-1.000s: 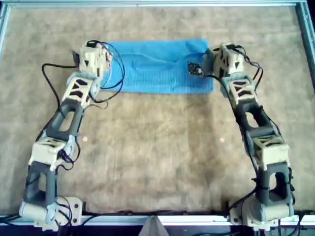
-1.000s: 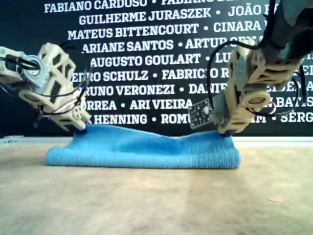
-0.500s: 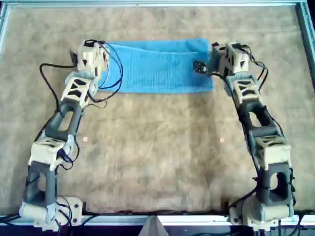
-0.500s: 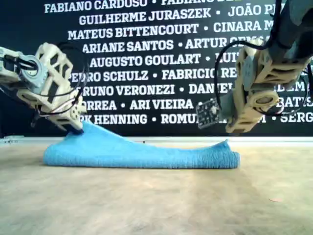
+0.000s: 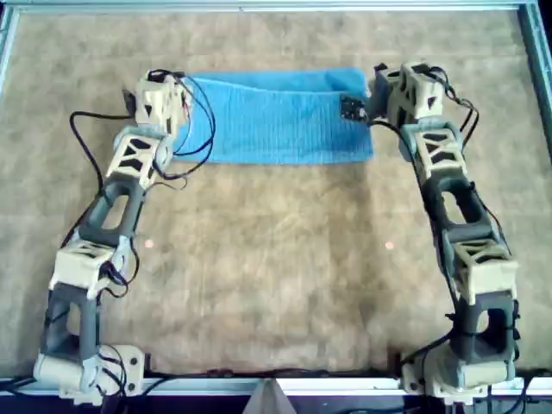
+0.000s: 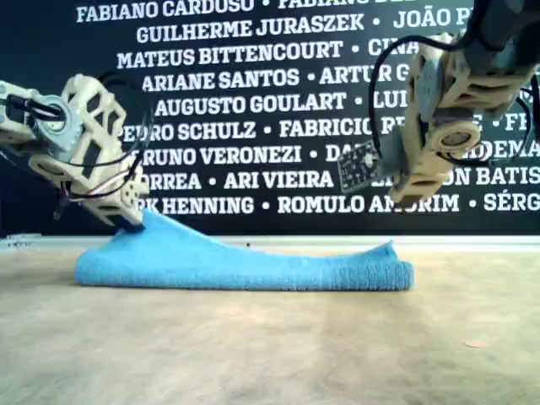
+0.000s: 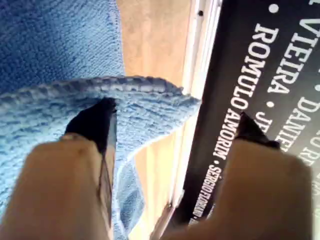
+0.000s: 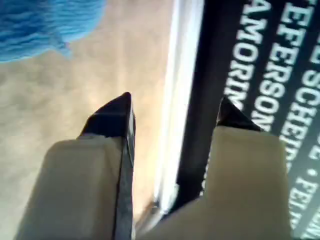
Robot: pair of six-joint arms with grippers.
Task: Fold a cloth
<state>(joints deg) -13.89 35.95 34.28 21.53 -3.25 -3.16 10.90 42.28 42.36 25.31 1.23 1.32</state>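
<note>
lying folded into a long strip on the brown mat, the cloth is sitting toward the far edge in the overhead view, with one end near each arm. at the overhead view's left end, the left gripper is sitting with its jaws spread apart; one dark fingertip is pressing against a raised cloth corner while the other is standing clear in front of the lettered black wall, so nothing is being pinched. in the exterior view this corner is peaking up under the left gripper at that view's left, and the rest of the cloth is sloping down flat. the right gripper is hanging with jaws apart and empty, over mat and frame rail, with the cloth off to one side. in the exterior view it is hovering above the cloth's right end, not touching.
</note>
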